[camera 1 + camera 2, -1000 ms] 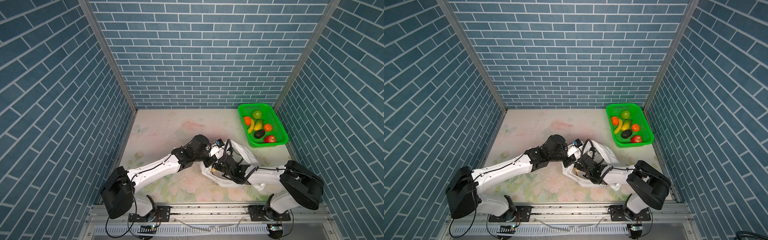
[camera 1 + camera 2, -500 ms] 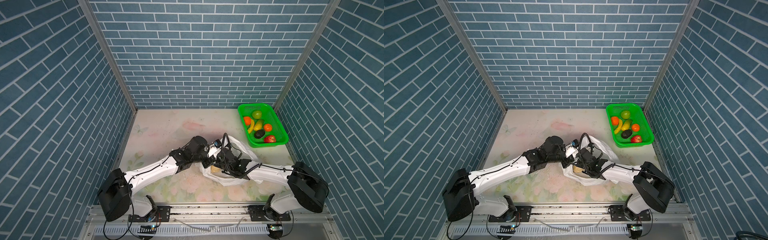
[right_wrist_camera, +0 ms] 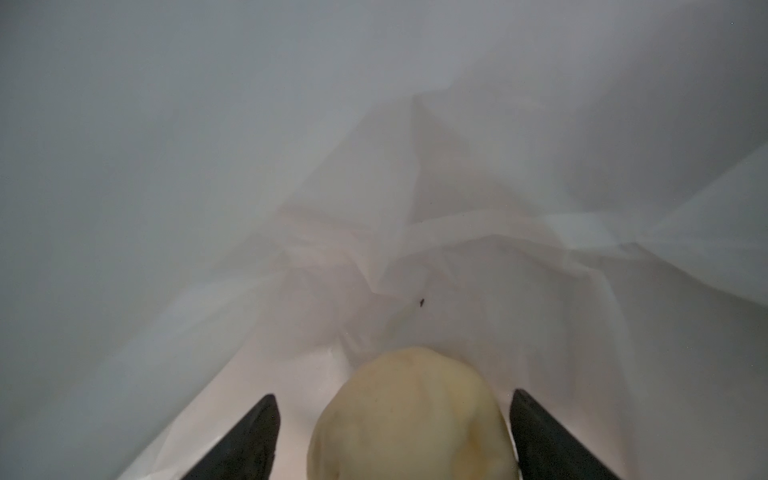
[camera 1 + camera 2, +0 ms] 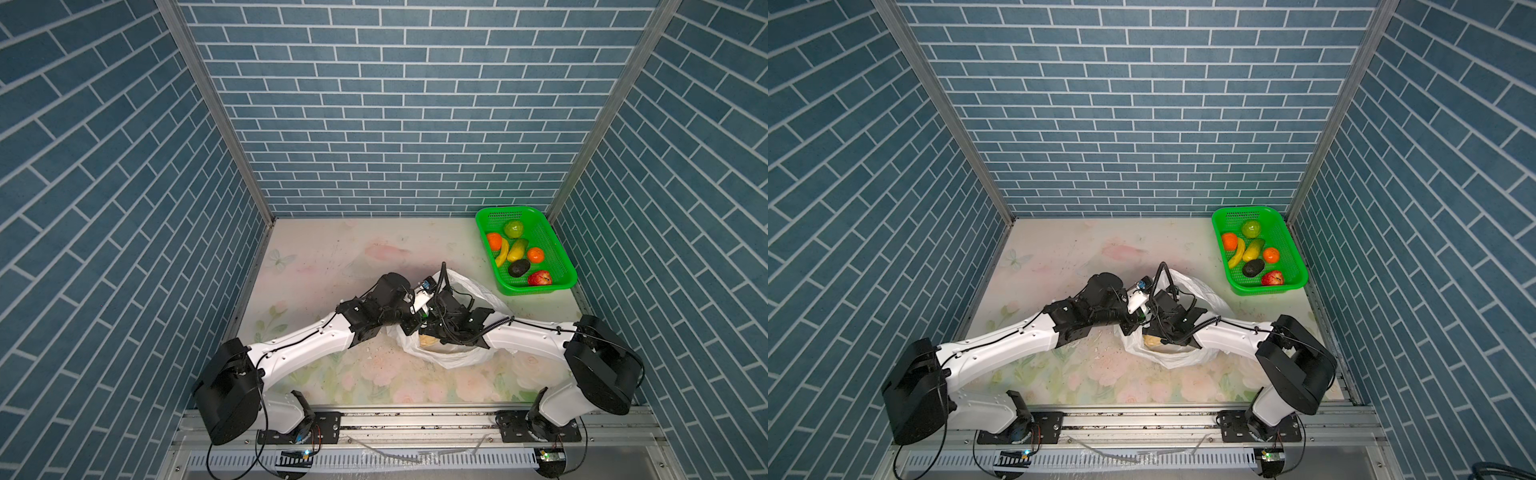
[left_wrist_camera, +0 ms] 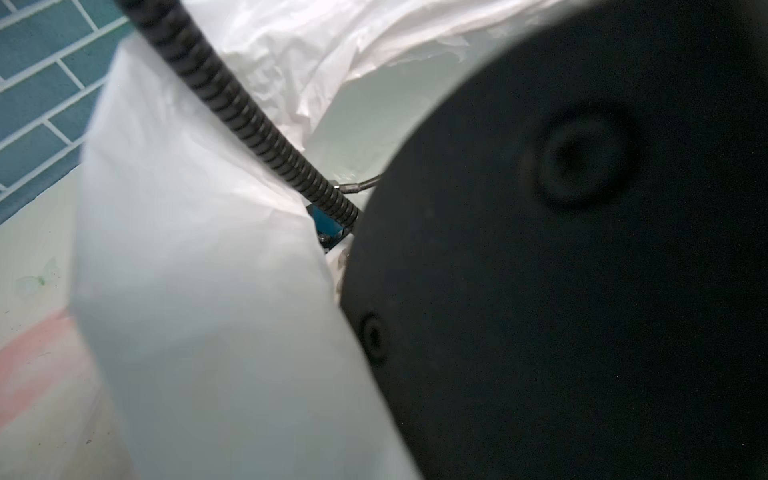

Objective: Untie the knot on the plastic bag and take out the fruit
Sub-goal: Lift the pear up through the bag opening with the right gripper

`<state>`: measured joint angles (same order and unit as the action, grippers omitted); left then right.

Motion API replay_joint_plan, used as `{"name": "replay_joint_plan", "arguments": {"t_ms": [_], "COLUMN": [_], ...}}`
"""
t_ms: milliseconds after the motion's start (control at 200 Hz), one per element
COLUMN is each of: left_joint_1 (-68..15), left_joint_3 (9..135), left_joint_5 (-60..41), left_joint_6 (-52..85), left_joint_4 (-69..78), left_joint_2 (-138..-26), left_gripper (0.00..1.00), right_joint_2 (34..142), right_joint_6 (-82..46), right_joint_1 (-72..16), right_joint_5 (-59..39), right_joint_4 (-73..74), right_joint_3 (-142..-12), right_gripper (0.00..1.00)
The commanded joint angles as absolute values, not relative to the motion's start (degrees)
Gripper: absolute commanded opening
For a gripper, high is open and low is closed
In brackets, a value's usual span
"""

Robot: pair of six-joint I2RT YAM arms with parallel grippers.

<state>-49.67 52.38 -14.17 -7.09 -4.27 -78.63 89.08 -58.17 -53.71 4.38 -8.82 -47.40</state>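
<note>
Deeper than a second ago, my right gripper [image 3: 392, 397] straddles the pale fruit [image 3: 411, 419] inside the plastic bag [image 4: 451, 360], jaws spread; left gripper [image 4: 409, 327] pinches its left rim.

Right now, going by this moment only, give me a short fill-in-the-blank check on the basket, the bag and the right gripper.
1. The green basket holds ___ fruits.
2. The red fruit in it lies next to the dark ___.
3. In the right wrist view, the pale fruit lies inside the white ___.
4. The right gripper has its jaws ___, one finger on each side of that fruit.

Missing words: seven; avocado; plastic bag; open.
</note>
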Motion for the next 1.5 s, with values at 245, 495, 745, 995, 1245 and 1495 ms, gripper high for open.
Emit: {"name": "replay_joint_plan", "arguments": {"t_ms": [245, 495, 745, 995, 1245, 1495], "left_joint_1": [-50.45, -50.45, -50.45, -50.45, -50.45, -50.43], "left_joint_3": [51.15, 50.37, 49.97, 49.31, 49.13, 48.87], "left_joint_5": [-15.82, -15.70, -15.85, -15.82, -15.50, -14.34], "left_joint_6": [-8.22, -7.76, -6.96, -6.41, -6.42, -6.41], "left_joint_4": [-1.54, -1.67, -0.14, 0.84, 0.95, 0.75], "left_joint_2": [-77.73, -76.46, -76.88, -76.73, -76.54, -76.22], "left_gripper": [0.00, 0.00, 0.00, 0.00, 0.00, 0.00], "right_joint_2": [92.02, 84.23, 87.10, 91.63, 93.88, 91.00], "right_joint_6": [-57.91, -57.39, -57.74, -57.04, -56.84, -57.52], "right_joint_1": [-54.15, -54.79, -54.85, -54.89, -54.85, -54.94], "right_joint_5": [5.01, 9.62, 6.41, 6.51, 7.02, 6.39], "right_joint_4": [-15.94, -22.41, -21.13, -19.00, -18.89, -19.06], "right_joint_3": [-49.91, -51.69, -52.40, -53.78, -54.08, -50.61], "right_gripper": [0.75, 0.87, 0.89, 0.87, 0.74, 0.55]}}
